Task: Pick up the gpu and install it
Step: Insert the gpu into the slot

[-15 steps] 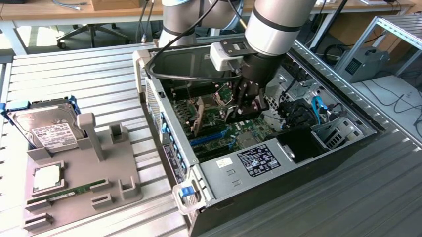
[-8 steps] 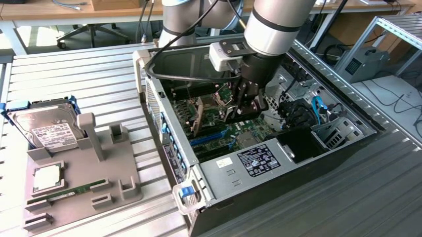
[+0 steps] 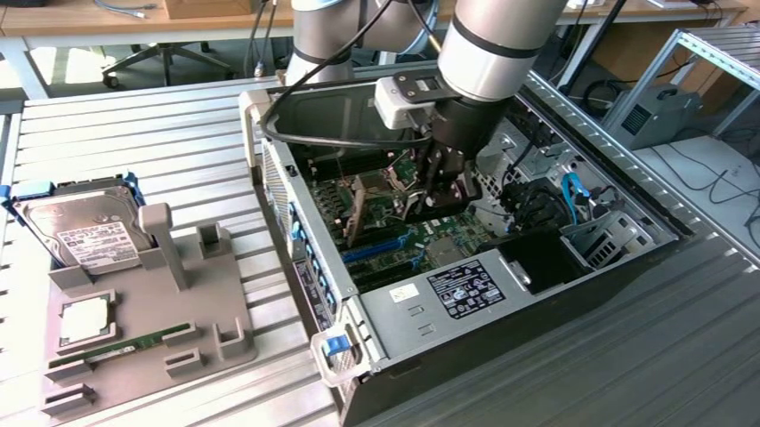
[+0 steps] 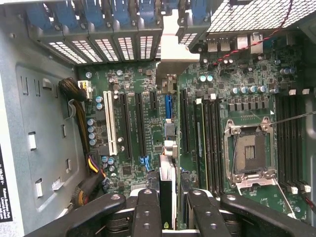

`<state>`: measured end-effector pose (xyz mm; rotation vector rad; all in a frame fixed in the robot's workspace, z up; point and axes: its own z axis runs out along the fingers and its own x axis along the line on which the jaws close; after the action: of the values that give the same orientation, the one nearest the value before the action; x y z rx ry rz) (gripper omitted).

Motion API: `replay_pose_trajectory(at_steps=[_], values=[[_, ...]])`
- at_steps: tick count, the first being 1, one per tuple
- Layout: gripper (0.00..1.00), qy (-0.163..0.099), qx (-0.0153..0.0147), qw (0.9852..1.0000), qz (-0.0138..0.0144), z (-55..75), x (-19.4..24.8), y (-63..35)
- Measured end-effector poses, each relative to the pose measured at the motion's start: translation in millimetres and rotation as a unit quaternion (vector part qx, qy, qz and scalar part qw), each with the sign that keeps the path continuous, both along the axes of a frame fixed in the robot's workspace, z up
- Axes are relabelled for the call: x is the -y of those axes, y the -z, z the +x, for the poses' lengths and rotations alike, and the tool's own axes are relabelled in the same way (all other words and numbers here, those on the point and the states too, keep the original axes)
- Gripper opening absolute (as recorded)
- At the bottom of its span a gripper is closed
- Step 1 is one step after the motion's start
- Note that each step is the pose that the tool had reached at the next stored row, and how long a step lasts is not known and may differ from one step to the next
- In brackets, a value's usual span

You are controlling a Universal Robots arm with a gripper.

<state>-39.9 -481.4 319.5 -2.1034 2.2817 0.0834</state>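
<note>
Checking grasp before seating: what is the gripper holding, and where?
The gripper holds the gpu edge-on by its upper edge, over the motherboard slots.

Premises present as a robotics laboratory or technical workshop. A slatted metal workbench (image 3: 178, 133) carries an open desktop computer case (image 3: 475, 294) lying on its side, its motherboard (image 4: 148, 123) exposed, with a large industrial robot arm (image 3: 499, 44) reaching down into it. Beside the case, at the exterior view's left, a grey moulded fixture tray (image 3: 155, 347) holds computer parts in shaped pockets, among them a hard drive (image 3: 84, 233) standing on edge. Behind the bench: wooden desks (image 3: 142, 18), the wheeled base of an office chair (image 3: 166, 62), loose cables (image 3: 713, 173) on the floor and an aluminium frame rack (image 3: 713, 53).
</note>
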Motion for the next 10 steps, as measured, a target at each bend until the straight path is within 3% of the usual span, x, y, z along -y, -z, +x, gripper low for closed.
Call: replay_pose_trajectory(at_steps=[10], values=[[0.27, 0.000, 0.0000, 1.0000, 0.0000, -5.6, 0.0, 0.4]])
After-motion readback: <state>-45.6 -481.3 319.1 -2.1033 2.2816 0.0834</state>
